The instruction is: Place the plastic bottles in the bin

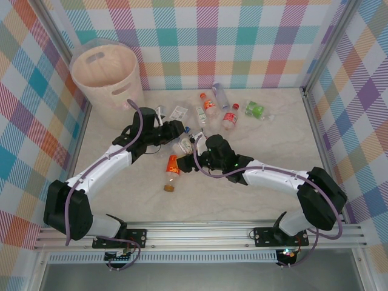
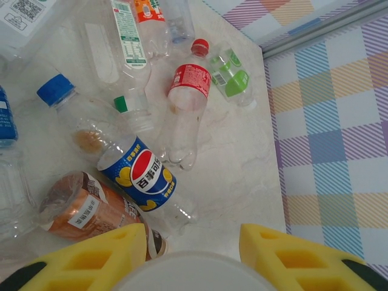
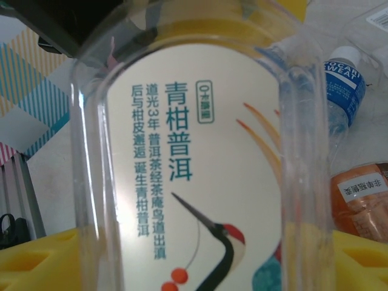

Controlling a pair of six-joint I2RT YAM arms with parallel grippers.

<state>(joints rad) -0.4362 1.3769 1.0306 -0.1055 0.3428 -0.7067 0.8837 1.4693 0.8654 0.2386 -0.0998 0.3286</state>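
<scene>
Jaws of the left gripper [image 2: 191,237] are clenched on a rounded white end that sits between its yellow foam pads [image 2: 91,257] in the left wrist view. From above this seems to be one end of the clear plastic bottle with a cream label [image 3: 200,151], and this cream-label bottle is between the two grippers near the middle of the pale marbled counter [image 1: 273,145]. The right gripper [image 1: 200,155] has the same bottle between its own yellow pads, with the dark green Chinese writing and the crane drawing of the label close before its camera, but I cannot tell if its jaws press the bottle or stand released. Just beside the grippers, on the near side, a clear bottle with an orange label [image 1: 172,171] lies flat on the counter. Before the left wrist camera lie a bottle with a blue Pepsi label [image 2: 142,179] and, touching it, a bottle with a brown label [image 2: 82,209]. Further out are a bottle with a red label and red cap [image 2: 187,91], a small crushed bottle with a green label [image 2: 231,76] and a bottle with a green cap [image 2: 124,73]. The right wrist view shows a blue-label bottle with a white cap [image 3: 342,85] behind the held one. The tall round cream-white plastic bin [image 1: 115,91] stands upright in the far left corner of the counter, to the left of the heap of bottles.
</scene>
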